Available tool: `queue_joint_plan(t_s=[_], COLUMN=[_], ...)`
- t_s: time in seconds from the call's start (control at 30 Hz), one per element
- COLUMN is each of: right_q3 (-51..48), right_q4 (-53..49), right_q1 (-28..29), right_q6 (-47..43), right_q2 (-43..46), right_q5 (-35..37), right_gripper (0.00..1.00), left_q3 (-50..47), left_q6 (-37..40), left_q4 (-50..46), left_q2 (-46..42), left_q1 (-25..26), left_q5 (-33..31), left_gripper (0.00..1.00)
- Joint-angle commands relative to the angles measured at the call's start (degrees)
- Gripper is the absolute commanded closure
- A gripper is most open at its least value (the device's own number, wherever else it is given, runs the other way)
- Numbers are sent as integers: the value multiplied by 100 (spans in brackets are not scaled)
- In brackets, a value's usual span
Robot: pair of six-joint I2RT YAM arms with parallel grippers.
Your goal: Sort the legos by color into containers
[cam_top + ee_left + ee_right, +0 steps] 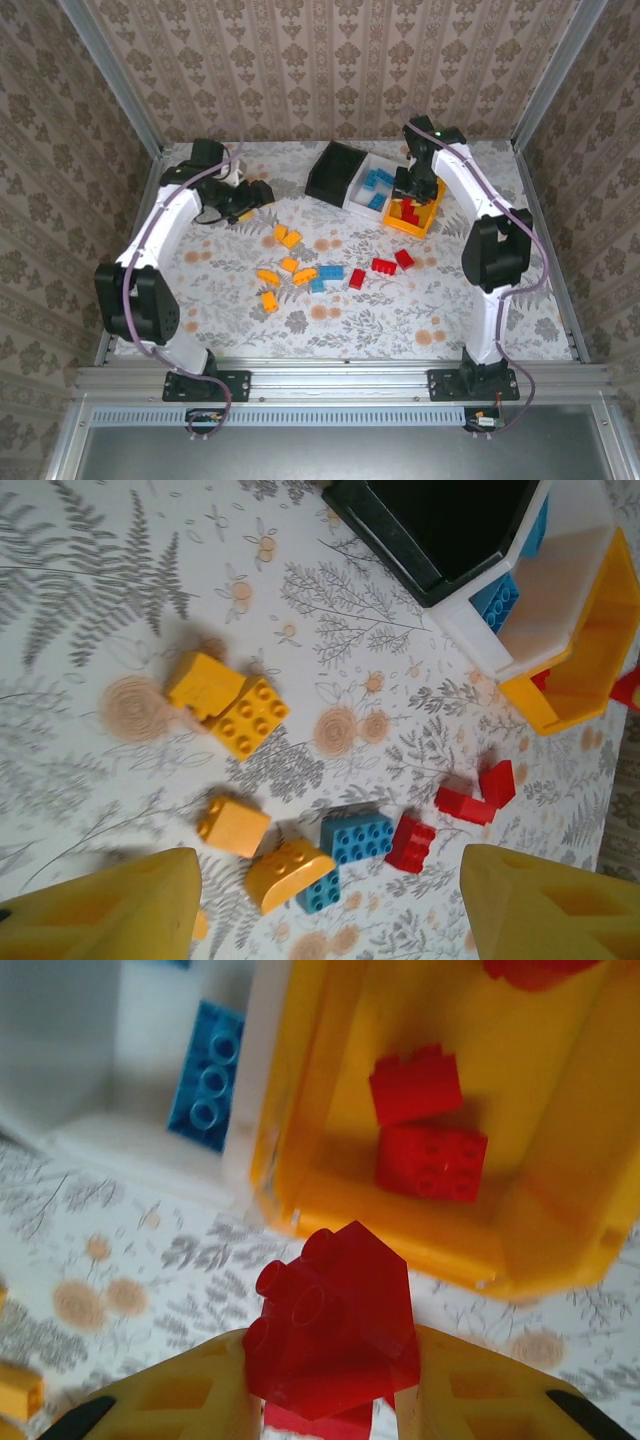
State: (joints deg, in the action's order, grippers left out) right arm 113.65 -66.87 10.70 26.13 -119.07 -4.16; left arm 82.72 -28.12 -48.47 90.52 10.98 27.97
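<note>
Loose legos lie mid-table: orange-yellow ones [287, 238], blue ones [330, 272] and red ones [383, 266]. Three containers stand at the back: black [335, 172], white [362, 190] holding blue bricks, and orange-yellow [425, 222] holding red bricks [430, 1120]. My right gripper [330, 1400] is shut on a red brick [335, 1330], over the orange-yellow bin. My left gripper [330, 880] is open and holds nothing. It hovers above bare cloth at the back left.
Aluminium rails frame the patterned table [450, 310] at the left, right and front. The left arm [160, 240] arches along the left side and the right arm [490, 250] along the right. Bare cloth lies in front of the loose bricks.
</note>
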Motion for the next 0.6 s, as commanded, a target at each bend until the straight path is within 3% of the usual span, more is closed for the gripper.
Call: queue_joint_plan(t_s=[0.0,0.13,0.3,0.57], right_q3=[594,1049,1298,1353], right_q4=[-402,-539,-598,-643], right_q1=[-82,-163,-268,-420], right_q6=[22,-20,-20,-84], right_q2=[-441,-912,-1256,-1391], right_q5=[284,402,425,434], right_gripper=[65,65,64,58], left_q3=[-80,-180,-484,-1170], left_q6=[527,742,691,710], left_q4=[-447,-625,-556,187], left_q2=[-457,-810,-1184,-1807], left_q1=[-98,-165,-292,-422], left_q5=[-232,-501,-748,-919], left_gripper=[27,21,1,0])
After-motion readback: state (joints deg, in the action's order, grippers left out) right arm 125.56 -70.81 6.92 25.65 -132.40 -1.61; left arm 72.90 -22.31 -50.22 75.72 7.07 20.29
